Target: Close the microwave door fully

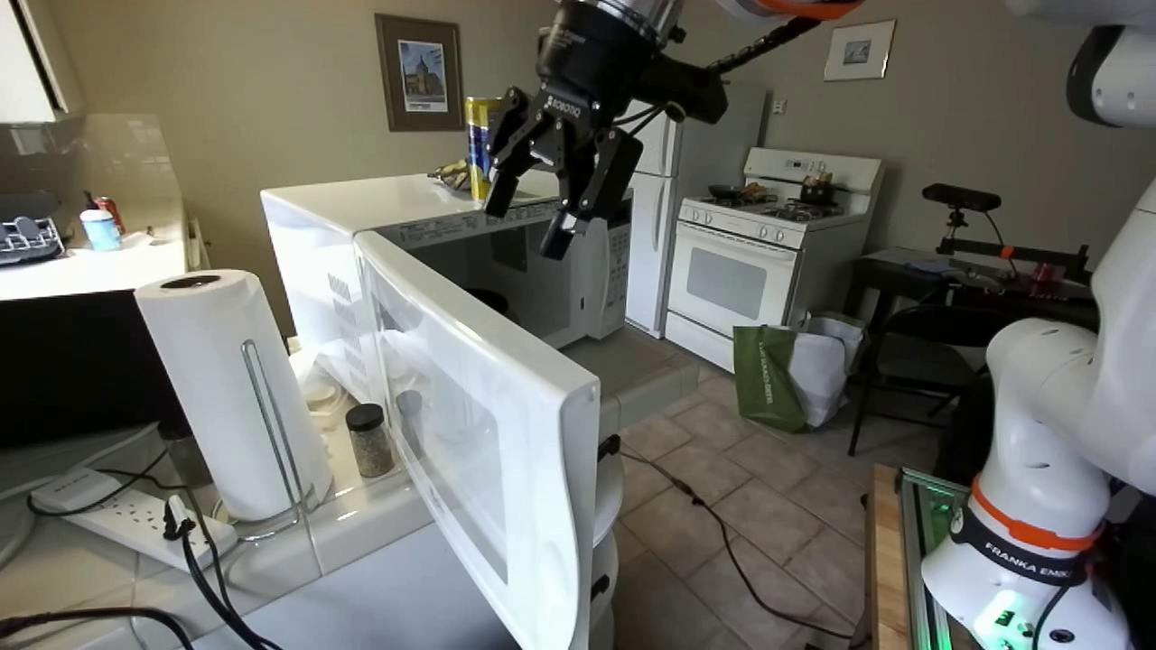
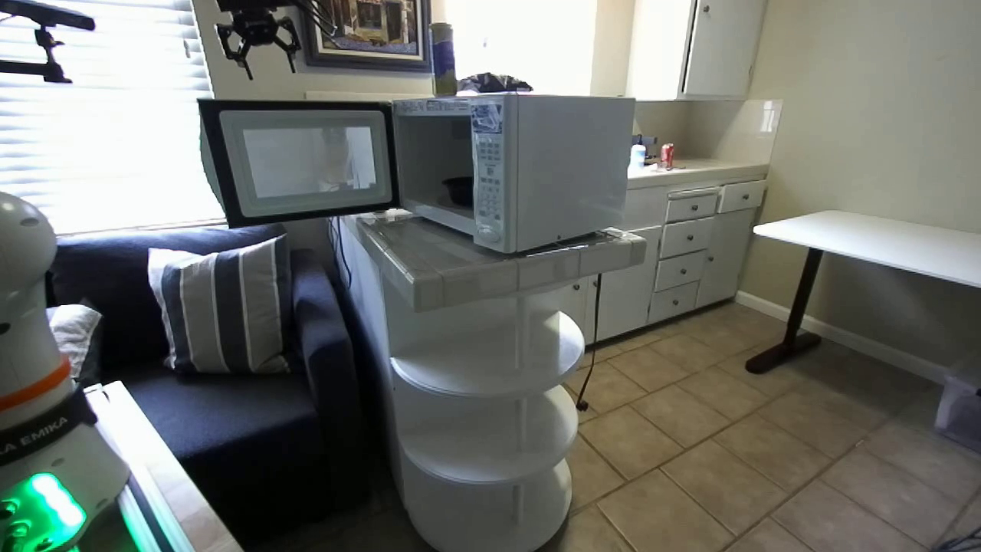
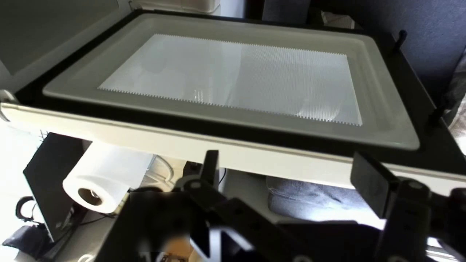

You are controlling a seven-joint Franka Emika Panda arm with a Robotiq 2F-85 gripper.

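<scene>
Microwave door [image 2: 303, 162] stands wide open, at nine o'clock from the white microwave [image 2: 552, 172] in an exterior view; there you get its dark-rimmed inner face and a dark bowl [image 2: 458, 190] inside the microwave. Your wrist view gives that inner face too, but the glossy outer one comes only in an exterior view, along with the tiled countertop [image 1: 357, 510] beside it: a paper towel roll [image 1: 230, 397] at nine o'clock from the door, a black-capped spice jar [image 1: 370, 442] between them, and a power strip [image 1: 135, 520] at seven o'clock from the roll. That roll also turns up at eight o'clock in your wrist view.

Your gripper [image 2: 271, 74] has its fingers [image 3: 373, 187] spread wide; in an exterior view it hangs at eleven o'clock from the door, apart from it. It blocks six o'clock in your wrist view, and in an exterior view it covers part of a tall canister [image 1: 477, 149] on the microwave's top.

From the door, exterior views show you a navy sofa [image 2: 230, 422] with a striped throw pillow [image 2: 222, 307] at seven o'clock, a gas range [image 1: 745, 271] at two and a green shopping bag [image 1: 768, 379] at three.
</scene>
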